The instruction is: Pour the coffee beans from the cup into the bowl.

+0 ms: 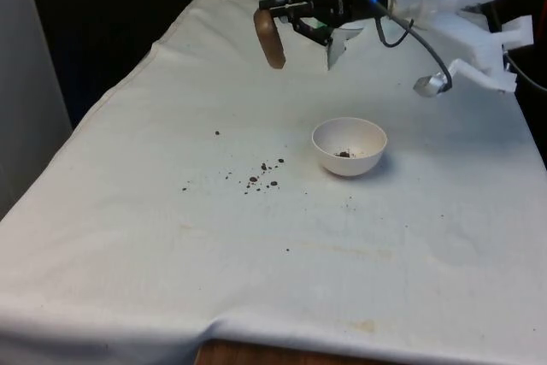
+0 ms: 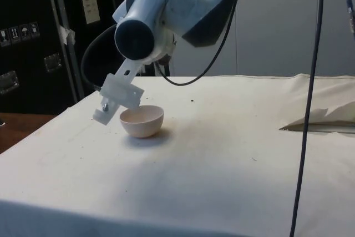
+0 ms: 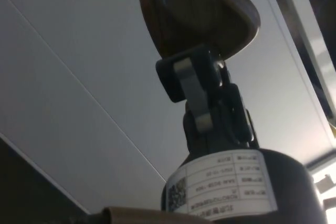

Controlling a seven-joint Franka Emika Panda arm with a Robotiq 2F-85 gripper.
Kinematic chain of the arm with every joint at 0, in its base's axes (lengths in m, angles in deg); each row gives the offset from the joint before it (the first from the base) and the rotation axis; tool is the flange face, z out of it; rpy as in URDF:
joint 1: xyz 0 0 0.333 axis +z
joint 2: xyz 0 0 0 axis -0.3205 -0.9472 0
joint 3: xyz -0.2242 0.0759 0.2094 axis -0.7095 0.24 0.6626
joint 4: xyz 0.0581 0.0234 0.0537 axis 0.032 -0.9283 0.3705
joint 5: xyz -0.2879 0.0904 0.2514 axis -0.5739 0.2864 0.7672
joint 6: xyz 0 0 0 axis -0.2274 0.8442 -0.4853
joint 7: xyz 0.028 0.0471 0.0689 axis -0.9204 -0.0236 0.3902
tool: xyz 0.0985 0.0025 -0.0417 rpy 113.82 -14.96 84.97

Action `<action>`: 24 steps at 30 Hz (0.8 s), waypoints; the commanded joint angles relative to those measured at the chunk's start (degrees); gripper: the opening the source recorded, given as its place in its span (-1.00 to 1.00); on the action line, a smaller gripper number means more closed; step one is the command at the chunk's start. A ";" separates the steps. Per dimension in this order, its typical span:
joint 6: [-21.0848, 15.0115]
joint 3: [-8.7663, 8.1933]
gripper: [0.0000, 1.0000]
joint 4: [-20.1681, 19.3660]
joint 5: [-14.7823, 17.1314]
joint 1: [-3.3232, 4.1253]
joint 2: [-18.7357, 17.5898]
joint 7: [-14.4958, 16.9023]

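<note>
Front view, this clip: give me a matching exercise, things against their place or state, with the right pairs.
Things:
1. brown cup
2. white bowl
3. spilled coffee beans
4. gripper

Place or state:
A. scattered on the cloth, off the bowl toward the front view's left
B. shut on the cup's rim, up in the air
C. standing on the table, a few beans inside
D. held tipped on its side above the table

Pairs: 1-D, 2-C, 3-A, 4-B
</note>
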 commanded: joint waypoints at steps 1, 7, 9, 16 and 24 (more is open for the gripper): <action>-1.66 0.00 -1.00 -0.52 0.34 -0.63 0.80 0.57; -4.58 -1.66 -1.00 -0.80 1.15 -0.63 1.89 0.80; -5.44 -2.18 -1.00 -0.86 1.38 -0.63 2.18 0.80; -7.85 -3.55 -1.00 -0.92 2.18 -0.57 2.52 0.80; -11.34 -5.44 -1.00 -0.86 3.38 -0.57 2.86 0.86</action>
